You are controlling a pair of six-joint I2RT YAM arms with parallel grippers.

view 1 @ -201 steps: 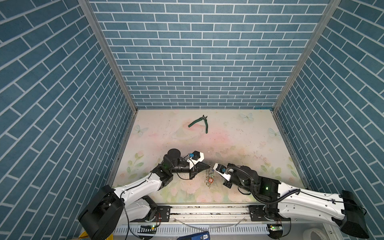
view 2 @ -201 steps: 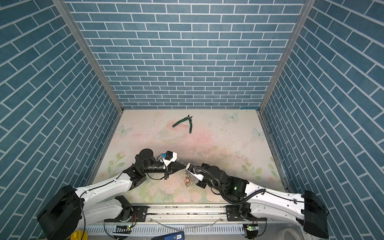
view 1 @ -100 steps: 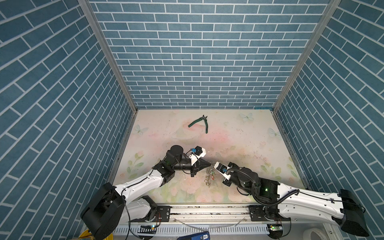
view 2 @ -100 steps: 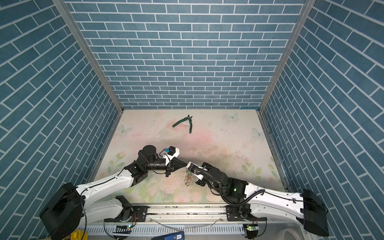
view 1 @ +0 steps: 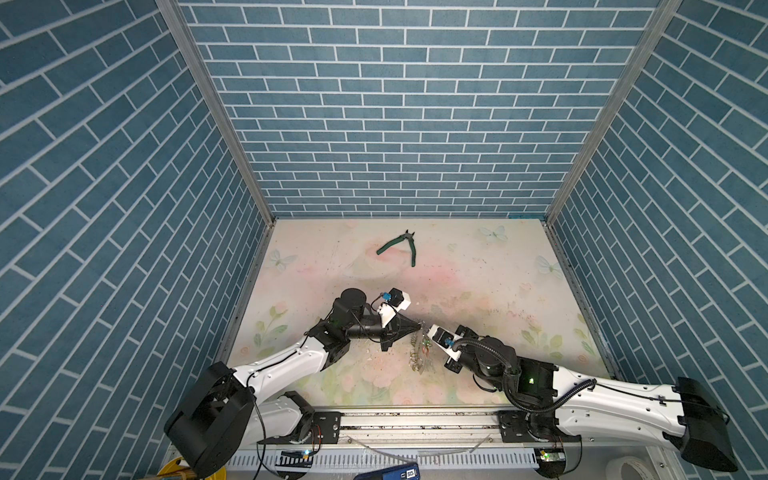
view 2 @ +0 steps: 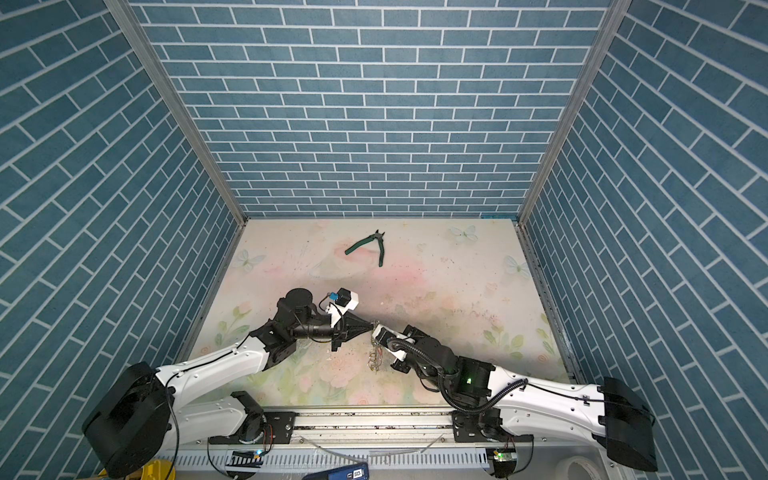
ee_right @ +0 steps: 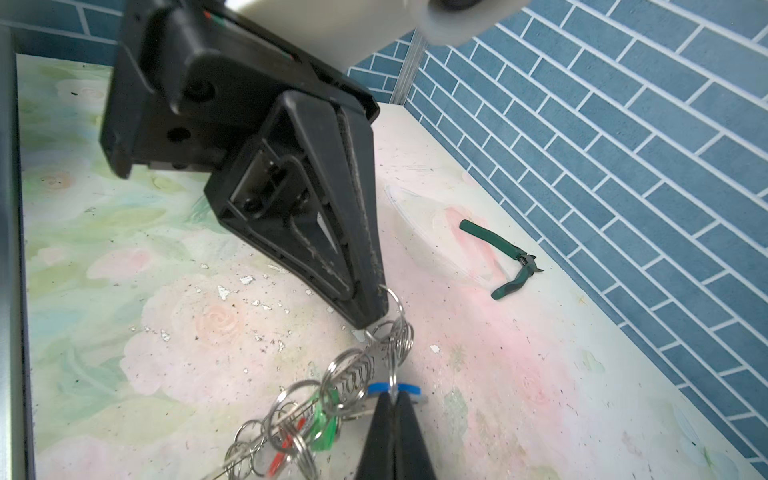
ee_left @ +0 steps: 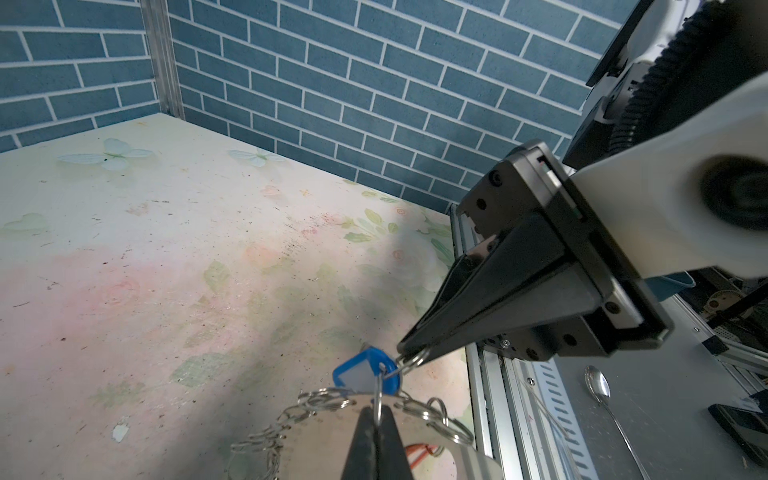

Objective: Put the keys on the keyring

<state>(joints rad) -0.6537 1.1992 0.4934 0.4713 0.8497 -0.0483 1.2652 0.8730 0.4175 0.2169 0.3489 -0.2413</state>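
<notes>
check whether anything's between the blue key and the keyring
Nothing visible does. The blue key sits right at the keyring edge rings, with the shut left gripper and right gripper each pinching a ring beside it. The pliers lie far off.

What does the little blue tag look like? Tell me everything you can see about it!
The blue tag is small, shiny plastic with rounded corners and a white label window. It hangs tilted, seemingly off the table, between the tips of the left gripper and the right gripper, both shut. Silvery rings meet at its hole end, and each gripper pinches one of them. The keyring hangs right beside it. Its metal key is hardly visible.
</notes>
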